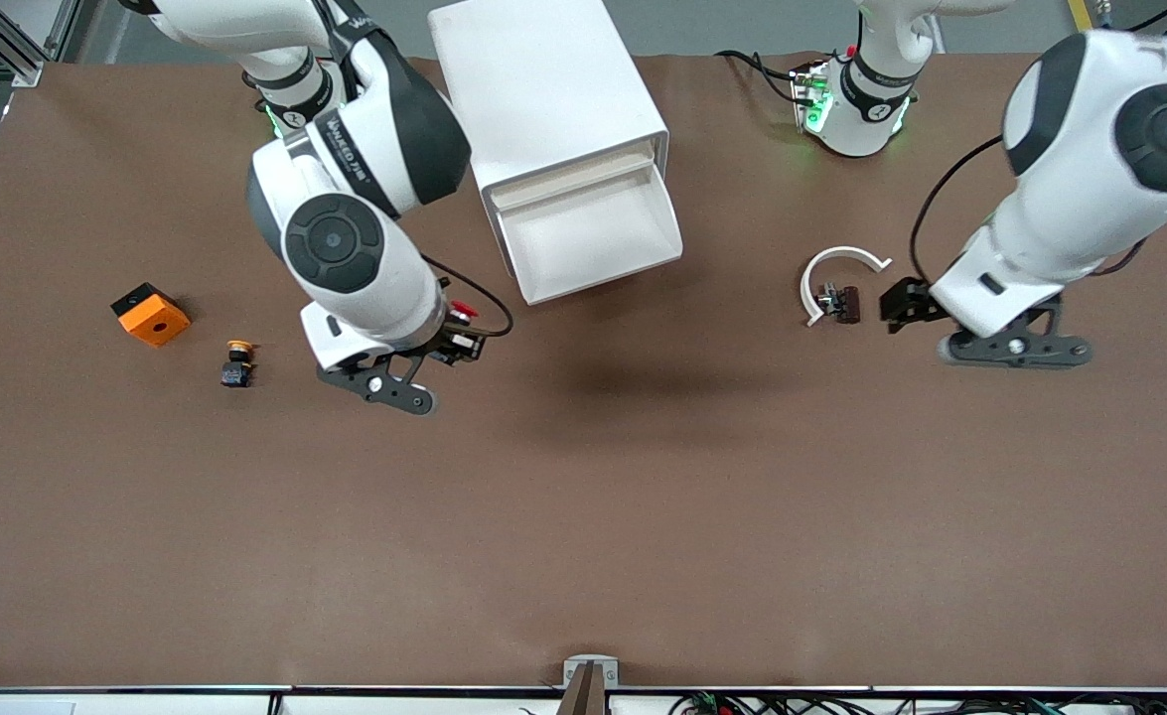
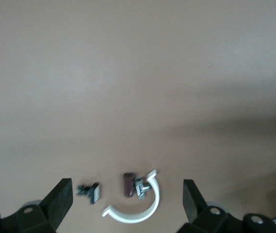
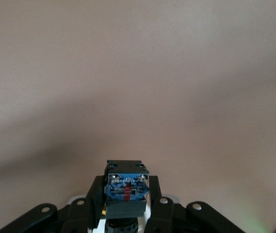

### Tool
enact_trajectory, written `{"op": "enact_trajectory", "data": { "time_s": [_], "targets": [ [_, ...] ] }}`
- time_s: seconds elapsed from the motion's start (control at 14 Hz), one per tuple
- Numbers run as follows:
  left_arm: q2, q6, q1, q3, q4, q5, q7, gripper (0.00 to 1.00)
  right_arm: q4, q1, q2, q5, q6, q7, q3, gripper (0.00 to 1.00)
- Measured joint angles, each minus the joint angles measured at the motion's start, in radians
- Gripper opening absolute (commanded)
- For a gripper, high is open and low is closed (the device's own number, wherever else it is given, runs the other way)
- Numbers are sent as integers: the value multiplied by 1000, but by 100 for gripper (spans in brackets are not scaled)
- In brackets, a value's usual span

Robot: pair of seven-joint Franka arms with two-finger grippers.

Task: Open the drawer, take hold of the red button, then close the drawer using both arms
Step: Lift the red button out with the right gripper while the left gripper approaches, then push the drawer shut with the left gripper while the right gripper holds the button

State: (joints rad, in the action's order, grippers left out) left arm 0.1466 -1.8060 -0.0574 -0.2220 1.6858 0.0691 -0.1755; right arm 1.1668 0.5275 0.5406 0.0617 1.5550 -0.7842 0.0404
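Button (image 1: pixel 461 314) sits clamped in your right gripper (image 1: pixel 456 333) above the table, just short of the pulled-out drawer (image 1: pixel 593 233): carry it over the tray and release. Your left gripper (image 1: pixel 896 304) is moving spread wide beside the white clip (image 1: pixel 838 273).

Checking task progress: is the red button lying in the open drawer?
No: the drawer shows only bare white floor, and the red button sits in the right pincer.

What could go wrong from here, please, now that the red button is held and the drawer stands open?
1. The right tool grips the red button by its small black body; it might slip on the way to the open drawer.
2. The left tool, open over the table, may knock the white clip when it moves to the drawer.
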Motion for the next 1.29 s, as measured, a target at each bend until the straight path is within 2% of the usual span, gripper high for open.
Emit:
{"op": "enact_trajectory", "data": {
  "time_s": [0.21, 0.5, 0.71, 0.93, 1.29],
  "targets": [
    [87, -98, -4, -55, 2, -1, -2, 100, 84, -38, -38, -34, 34, 116, 1, 0],
    [192, -153, -29, -109, 2, -2, -100, 100, 277, -107, -122, -44, 182, 287, 4, 0],
    [245, -155, -108, -114, 1, -1, -202, 100, 440, -157, -192, -49, 307, 409, 5, 0],
    [279, -156, -145, -114, 1, -2, -285, 100, 594, -190, -242, -82, 445, 526, 5, 0],
    [320, -157, -267, -117, -4, -1, -515, 100, 797, -279, -267, -92, 665, 736, 6, 0]
  ]
}}
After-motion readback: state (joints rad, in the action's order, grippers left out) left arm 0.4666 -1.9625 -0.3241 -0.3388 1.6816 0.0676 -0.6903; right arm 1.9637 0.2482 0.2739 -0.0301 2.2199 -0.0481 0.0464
